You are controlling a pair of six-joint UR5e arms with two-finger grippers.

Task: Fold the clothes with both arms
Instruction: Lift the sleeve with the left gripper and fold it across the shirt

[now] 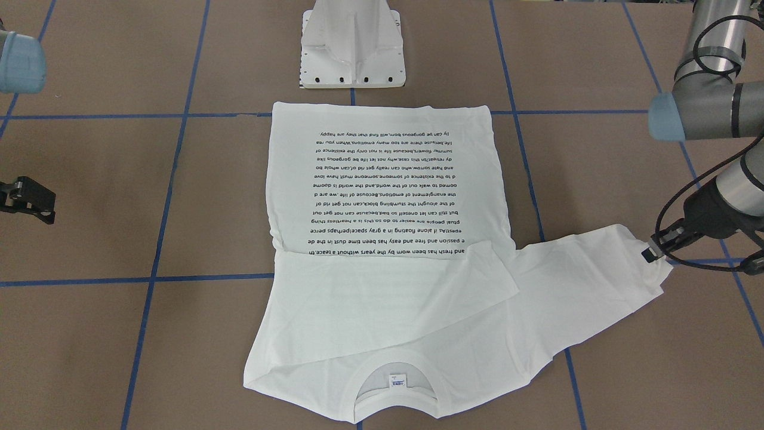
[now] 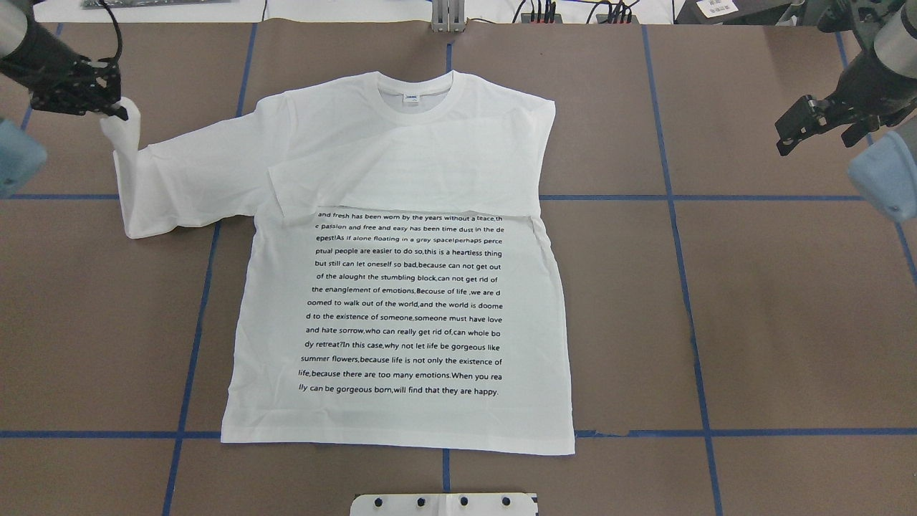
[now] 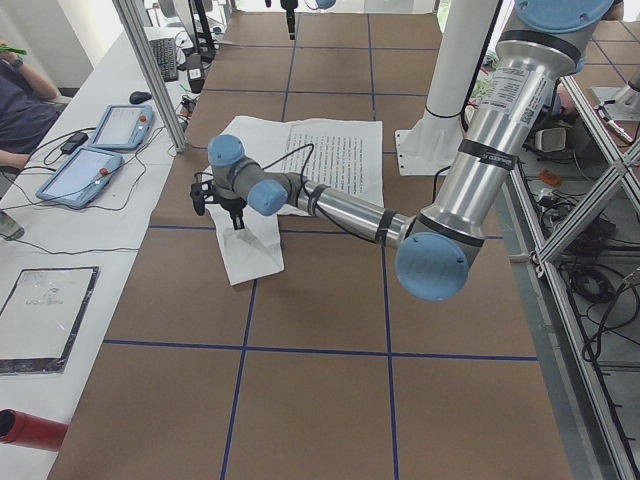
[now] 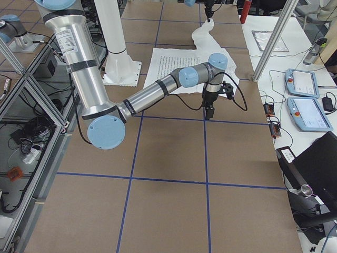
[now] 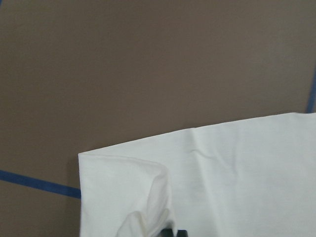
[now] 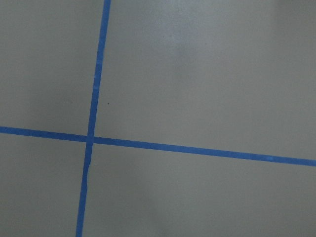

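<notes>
The white T-shirt [image 2: 401,308] lies flat with its text side up and the collar [image 2: 415,89] at the far edge. One sleeve is folded across the chest [image 2: 430,179]. The other sleeve [image 2: 186,179] stretches out to my left. My left gripper [image 2: 107,107] is shut on that sleeve's cuff and holds it a little above the table; the same gripper [image 1: 653,251] pinches the cuff in the front-facing view. My right gripper [image 2: 817,132] hangs open over bare table, well clear of the shirt. The right wrist view holds only table and blue tape.
The white pedestal base [image 1: 352,54] stands just past the shirt's hem. Blue tape lines [image 2: 680,287] grid the brown table. Beyond the far edge are two tablets [image 3: 100,150], cables and a person's arm [image 3: 20,120].
</notes>
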